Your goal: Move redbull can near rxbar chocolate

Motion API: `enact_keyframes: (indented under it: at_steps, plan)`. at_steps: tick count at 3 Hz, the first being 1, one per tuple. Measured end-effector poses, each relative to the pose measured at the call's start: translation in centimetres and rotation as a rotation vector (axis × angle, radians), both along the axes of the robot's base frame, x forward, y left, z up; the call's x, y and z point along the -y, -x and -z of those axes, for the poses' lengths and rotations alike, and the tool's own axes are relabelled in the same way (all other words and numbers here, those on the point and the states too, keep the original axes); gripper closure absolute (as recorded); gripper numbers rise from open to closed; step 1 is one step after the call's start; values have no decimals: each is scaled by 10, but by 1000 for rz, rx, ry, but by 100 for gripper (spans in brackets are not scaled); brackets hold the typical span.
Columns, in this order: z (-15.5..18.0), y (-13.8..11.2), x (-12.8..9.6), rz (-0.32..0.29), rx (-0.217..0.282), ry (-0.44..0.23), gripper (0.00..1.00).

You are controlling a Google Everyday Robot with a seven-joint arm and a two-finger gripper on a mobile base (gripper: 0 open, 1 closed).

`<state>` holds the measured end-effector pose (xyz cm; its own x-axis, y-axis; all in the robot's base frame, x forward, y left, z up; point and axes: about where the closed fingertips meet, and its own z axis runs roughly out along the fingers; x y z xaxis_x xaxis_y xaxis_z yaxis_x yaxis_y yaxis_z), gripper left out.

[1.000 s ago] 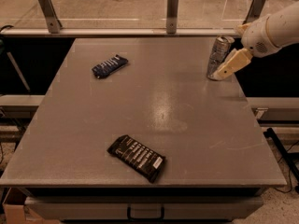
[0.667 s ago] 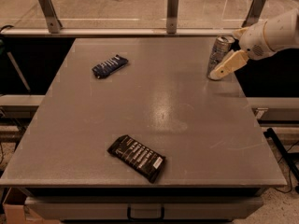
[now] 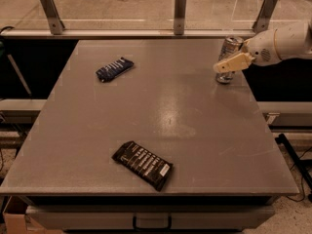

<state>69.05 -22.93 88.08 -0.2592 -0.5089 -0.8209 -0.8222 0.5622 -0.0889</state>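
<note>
The redbull can (image 3: 230, 47) stands upright at the far right of the grey table (image 3: 195, 130), close to its right edge. My gripper (image 3: 226, 65) reaches in from the right on a white arm (image 3: 282, 43). It is at the can's mid-height, and its cream-coloured part crosses in front of the can. The rxbar chocolate (image 3: 143, 165) is a flat black wrapper with white text. It lies near the table's front edge, left of centre, far from the can.
A smaller dark blue wrapper (image 3: 114, 68) lies at the table's back left. A rail with metal posts (image 3: 180, 11) runs behind the far edge. A drawer handle (image 3: 152, 223) shows below the front edge.
My gripper has moved slightly down and to the left, closer in on the can. The can and both wrappers have not moved.
</note>
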Motion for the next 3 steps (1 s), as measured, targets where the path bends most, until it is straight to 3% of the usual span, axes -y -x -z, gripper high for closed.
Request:
enact_keyframes:
  at_steps: [1, 2, 3]
  plan:
    - [-6, 2, -16, -50, -19, -85, 65]
    - [-41, 12, -33, -127, 23, -149, 87]
    - [-40, 11, -35, -129, 20, -150, 100]
